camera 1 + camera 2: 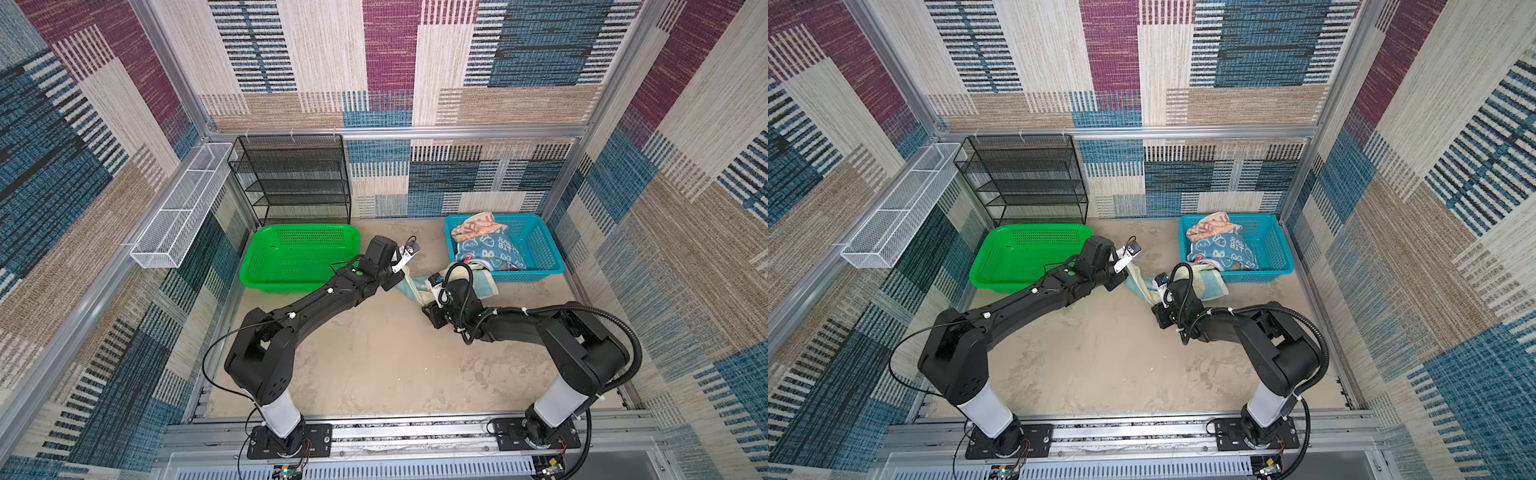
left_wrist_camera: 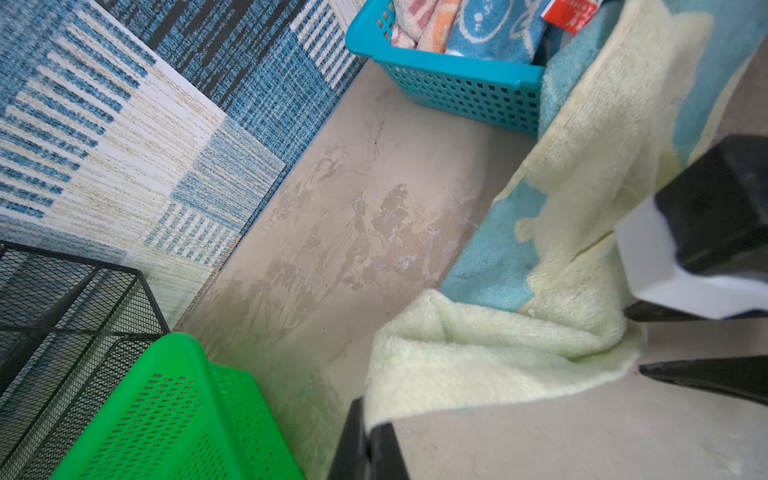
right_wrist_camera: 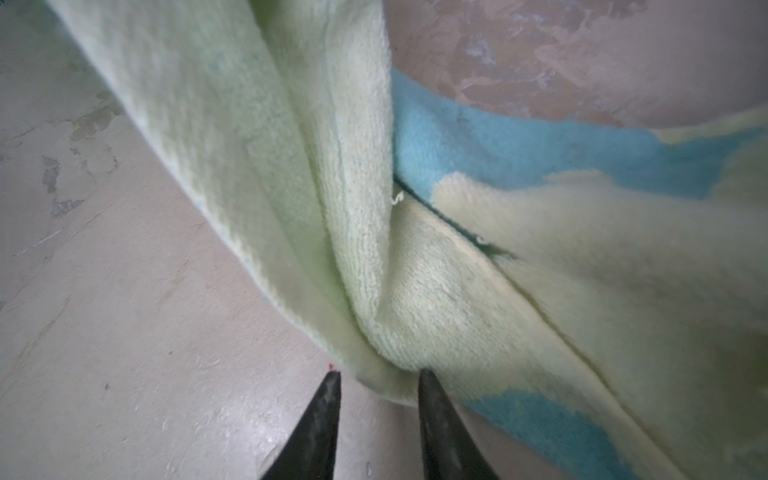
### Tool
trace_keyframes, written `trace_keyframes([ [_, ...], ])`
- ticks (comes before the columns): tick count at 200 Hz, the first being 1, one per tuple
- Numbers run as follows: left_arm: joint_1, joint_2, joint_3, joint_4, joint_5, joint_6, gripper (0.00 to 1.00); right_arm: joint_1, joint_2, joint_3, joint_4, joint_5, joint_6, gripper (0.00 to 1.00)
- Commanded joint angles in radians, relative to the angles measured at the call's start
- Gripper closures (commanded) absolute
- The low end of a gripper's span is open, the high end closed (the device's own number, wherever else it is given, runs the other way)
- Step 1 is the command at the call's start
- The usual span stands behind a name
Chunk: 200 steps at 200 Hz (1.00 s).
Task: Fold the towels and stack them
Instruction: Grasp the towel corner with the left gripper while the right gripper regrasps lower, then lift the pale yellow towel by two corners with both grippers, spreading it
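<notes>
seemingly the first fold is being set up: the aqua-and-cream towel (image 2: 561, 199) sprawls on the table (image 1: 374, 353) just beside the blue basket (image 1: 555, 259), one edge pinched in the left gripper (image 2: 368, 419). the right gripper (image 3: 378, 374) stands spread astride another edge; next it must nip there. the right wrist view shows that gap, while in both top views the arm hides it.

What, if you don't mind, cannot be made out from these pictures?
Left gripper and right gripper: jaws hidden beneath their own arms in both top views.
Blue basket's contents beneath the rabbit towel: covered by it in both top views.
Aqua-and-cream towel's middle: behind the right arm in both top views.
</notes>
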<state>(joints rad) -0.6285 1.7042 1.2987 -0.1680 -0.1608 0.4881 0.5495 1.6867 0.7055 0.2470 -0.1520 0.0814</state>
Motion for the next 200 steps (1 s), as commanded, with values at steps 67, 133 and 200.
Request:
trace_keyframes([
  [67,0.004,-0.043,0.036,-0.048,0.065,-0.095,1.00,0.000,0.037,0.058,0.066,0.003,0.028,0.71],
  [133,0.004,-0.020,0.003,-0.021,0.068,-0.128,1.00,0.001,0.124,0.135,0.091,0.023,0.061,0.79],
  [200,0.013,0.008,0.008,-0.027,0.029,-0.154,1.00,0.000,0.176,0.133,0.058,0.063,0.043,0.93],
])
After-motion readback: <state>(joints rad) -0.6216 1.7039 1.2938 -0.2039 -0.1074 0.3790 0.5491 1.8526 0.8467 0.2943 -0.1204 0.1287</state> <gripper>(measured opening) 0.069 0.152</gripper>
